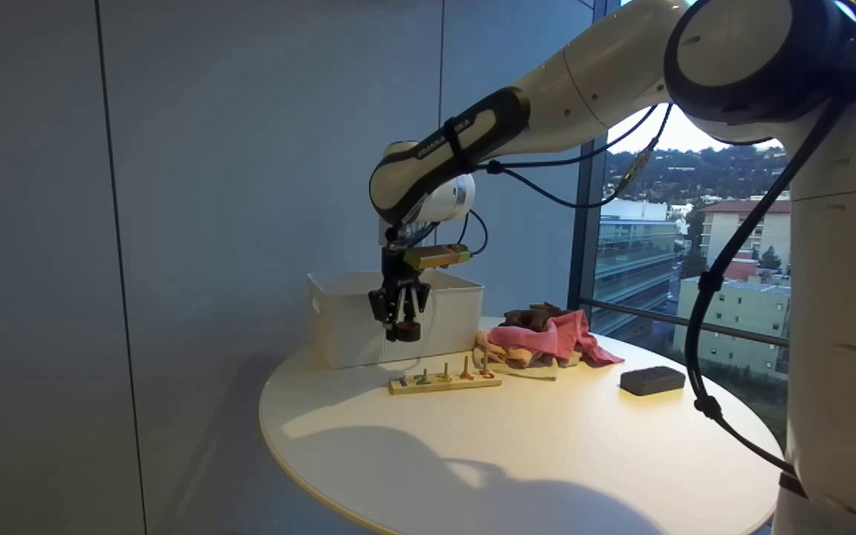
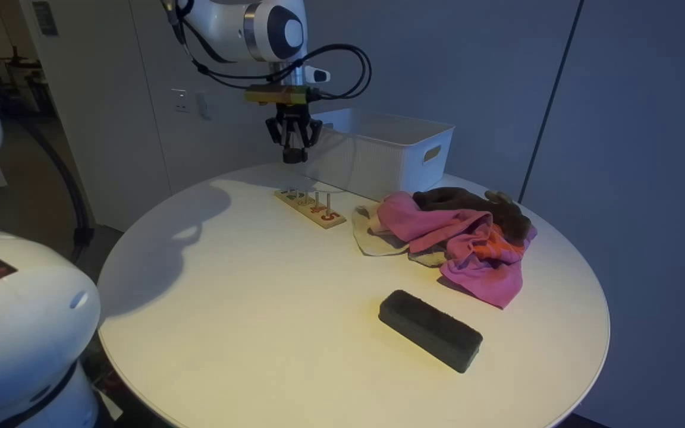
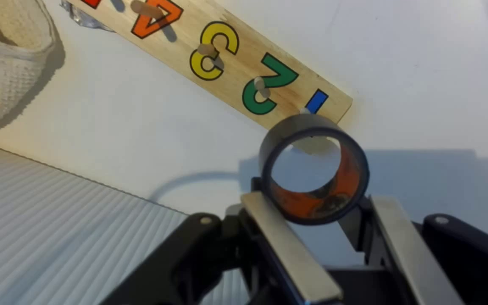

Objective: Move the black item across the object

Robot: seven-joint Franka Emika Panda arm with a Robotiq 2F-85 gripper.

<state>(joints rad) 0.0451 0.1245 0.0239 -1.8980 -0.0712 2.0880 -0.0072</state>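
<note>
The hand (image 3: 311, 198) is clasping the ring (image 1: 408, 331), holding it above the surface (image 2: 259, 267) near the numeral-1 end of the strip (image 3: 233, 84). In both exterior views, the open-topped box (image 2: 366, 163) is standing near the strip, its walls hiding its floor and any contents; cloths (image 2: 437, 229) are lying heaped nearby.

We see the black ring (image 1: 408, 331) held up in the air, a short hollow tube with an open end facing upward; we can make out its orange inside, smudged dark in places. Below it and apart from it lies the wooden strip (image 3: 244, 63), long, pale and flat, a row of pegs standing along it beside a blue 1, green 2, yellow 3, orange 4 and red 5. In both exterior views we find the ring above the strip's left end.
</note>
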